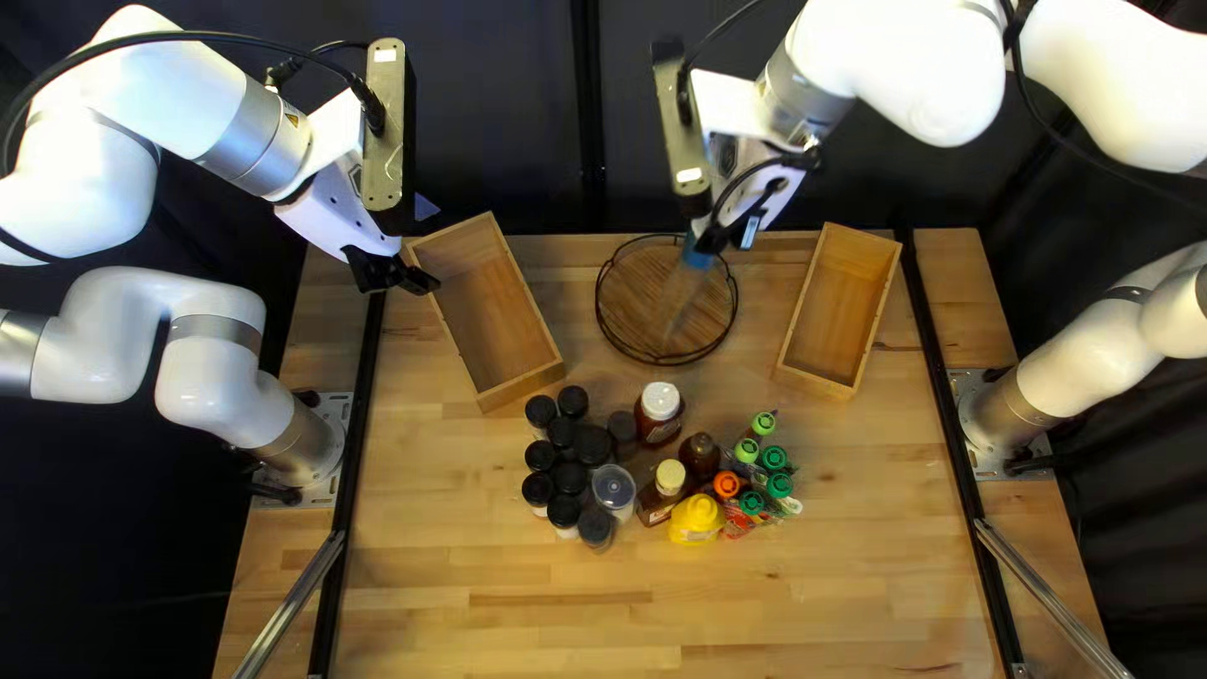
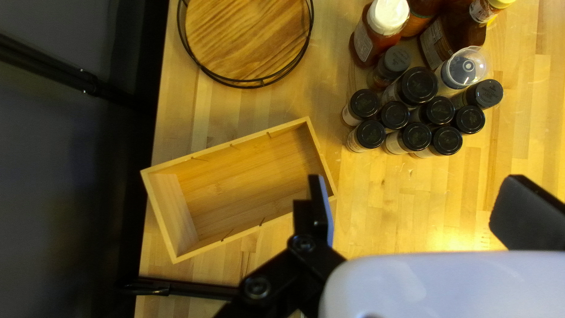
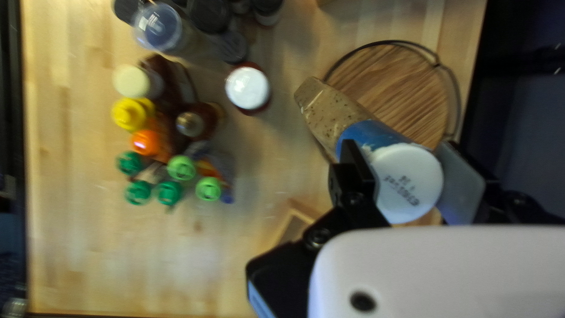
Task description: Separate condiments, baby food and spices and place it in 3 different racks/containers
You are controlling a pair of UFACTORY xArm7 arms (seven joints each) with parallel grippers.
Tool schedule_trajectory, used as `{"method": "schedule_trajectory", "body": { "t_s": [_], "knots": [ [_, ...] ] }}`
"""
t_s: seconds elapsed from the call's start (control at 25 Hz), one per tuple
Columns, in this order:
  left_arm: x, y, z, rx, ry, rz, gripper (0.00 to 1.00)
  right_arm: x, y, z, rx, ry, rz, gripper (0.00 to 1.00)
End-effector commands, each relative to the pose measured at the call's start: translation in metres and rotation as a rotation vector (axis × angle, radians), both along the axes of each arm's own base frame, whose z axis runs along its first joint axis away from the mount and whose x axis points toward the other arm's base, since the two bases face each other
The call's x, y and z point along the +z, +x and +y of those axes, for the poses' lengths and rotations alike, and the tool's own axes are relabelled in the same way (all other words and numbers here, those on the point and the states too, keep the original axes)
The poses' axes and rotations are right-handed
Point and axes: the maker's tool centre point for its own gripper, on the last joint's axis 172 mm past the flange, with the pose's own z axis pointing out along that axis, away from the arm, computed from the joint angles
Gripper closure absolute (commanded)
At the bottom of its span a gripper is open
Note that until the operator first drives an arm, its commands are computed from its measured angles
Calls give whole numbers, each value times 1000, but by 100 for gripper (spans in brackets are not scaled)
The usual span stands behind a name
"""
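Right wrist view: I find my right end effector [image 1: 708,242] grasping a bottle [image 3: 338,115], one finger against each side near its white end. The bottle is tilted and speckled tan, with a blue band beside the white end. Top left view places it over the round wire-rimmed tray [image 1: 641,302]; whether it touches the tray I cannot tell.

Left wrist view: I find my left end effector [image 1: 392,274] released, its fingers well apart. One finger overlaps the view of a corner of the left wooden box [image 1: 493,299]; contact cannot be confirmed.

Remaining goods, top left view: grouped upon the counter [image 1: 541,616], between the two arms' bases. Black-lidded spice jars [image 1: 570,478] stand close together on the group's left side. Noted at the middle are a white-capped bottle [image 1: 660,401], a cream-capped bottle [image 1: 669,477] and a yellow bottle [image 1: 695,521]. Green-capped containers [image 1: 780,487] and an orange-capped bottle [image 1: 727,484] occupy the right side. The right wooden box [image 1: 840,308] sits beyond them, angled, near the counter's far edge
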Motion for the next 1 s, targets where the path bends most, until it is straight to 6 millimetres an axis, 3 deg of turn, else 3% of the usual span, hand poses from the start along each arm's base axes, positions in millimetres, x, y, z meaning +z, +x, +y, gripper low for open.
{"method": "schedule_trajectory", "body": {
  "t_s": [0.04,0.16,0.64,1.0],
  "knots": [
    [0,0,0,0,0,0,0,-28,-3,-33,93,-45,50,100],
    [0,0,0,0,0,0,0,-51,-1,-48,169,-67,89,100],
    [0,0,0,0,0,0,0,-105,15,-81,304,-100,133,100],
    [0,0,0,0,0,0,0,-128,14,-86,310,-68,162,100]
  ]
}}
